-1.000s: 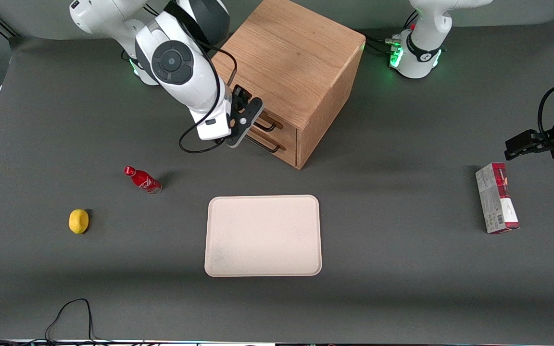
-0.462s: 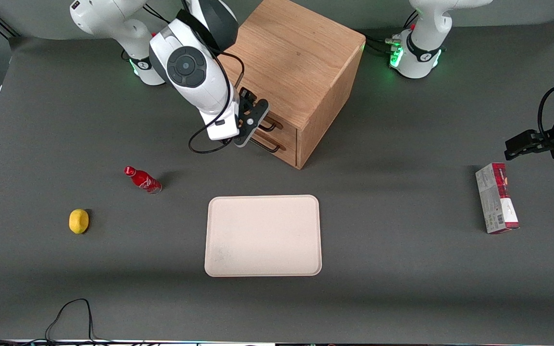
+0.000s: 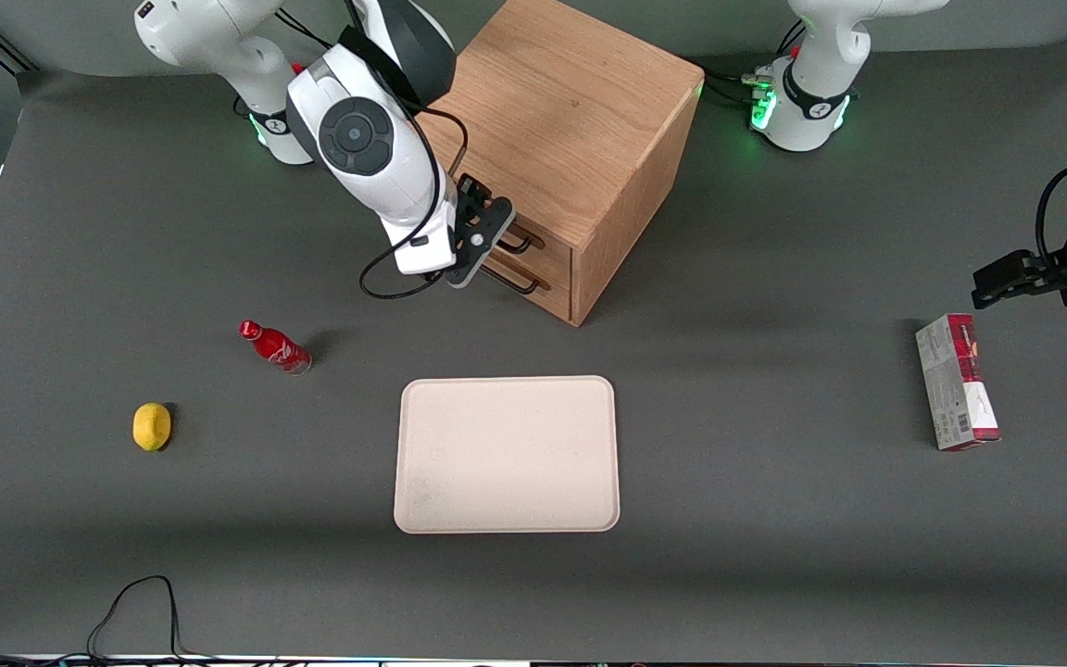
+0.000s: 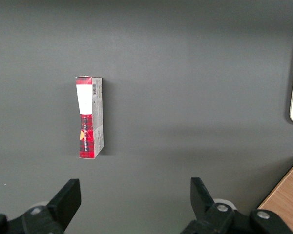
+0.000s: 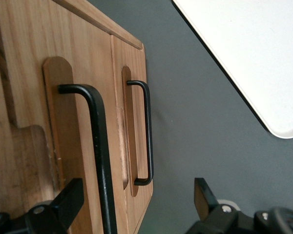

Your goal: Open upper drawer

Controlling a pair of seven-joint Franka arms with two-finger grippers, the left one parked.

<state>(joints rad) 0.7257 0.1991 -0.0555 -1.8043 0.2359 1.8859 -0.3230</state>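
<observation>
The light oak cabinet [image 3: 571,102] stands at the back of the table with both drawers shut. The upper drawer [image 3: 549,248] carries a long black bar handle [image 3: 520,243], which is close up in the right wrist view as the handle [image 5: 98,146] on the drawer front [image 5: 24,58]. My right gripper [image 3: 485,237] is right in front of that drawer, at the height of its handle. In the wrist view the gripper [image 5: 136,204] is open. The bar passes between its fingers [image 5: 68,200], close to one of them and apart from both. The bottom drawer's handle [image 5: 147,131] lies outside the fingers.
A cream tray [image 3: 506,454] lies nearer the front camera than the cabinet. A red bottle [image 3: 274,346] and a lemon [image 3: 152,426] lie toward the working arm's end. A red and white box [image 3: 957,394] lies toward the parked arm's end.
My gripper has moved down at the drawer front, staying open, then settled a little. The drawers and the loose objects have not moved.
</observation>
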